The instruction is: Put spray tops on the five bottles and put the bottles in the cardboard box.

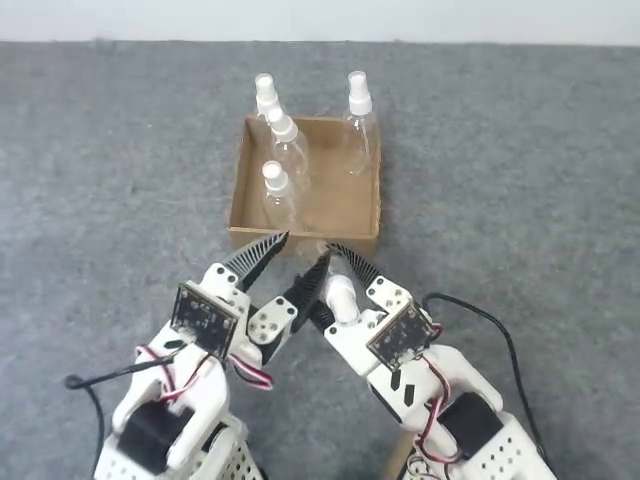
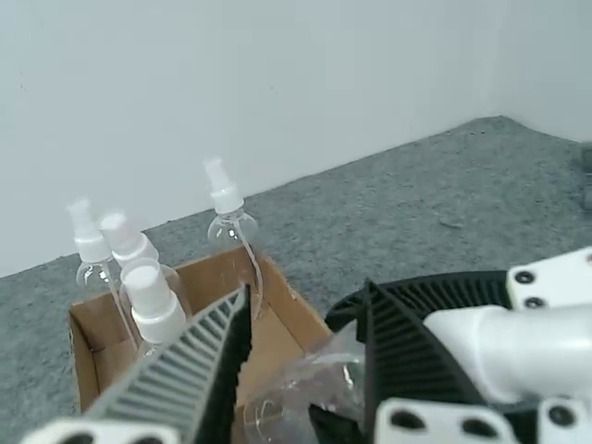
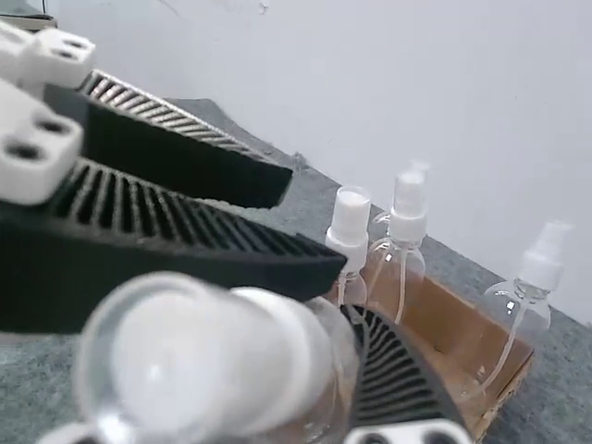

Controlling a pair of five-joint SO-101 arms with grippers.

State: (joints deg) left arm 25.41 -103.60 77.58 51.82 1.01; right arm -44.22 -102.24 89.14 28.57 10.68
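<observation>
Right pincer (image 1: 338, 275) clasped a capped bottle (image 1: 341, 296) at the box (image 1: 240, 200) near wall; left pincer (image 1: 302, 252) gaped beside it. Four bottles (image 1: 287, 150) crowded upper-centre frame.

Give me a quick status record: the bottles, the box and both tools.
cardboard box: open, just beyond both tools
left bottles: three, capped, upright, at the box's left side
rear-right bottle: capped, upright, at the box's far right corner
fifth bottle: outside the box, clear body gripped by the right tool
left tool: beside that bottle's clear body, grip unclear
remaining: fifth bottle not yet boxed
</observation>
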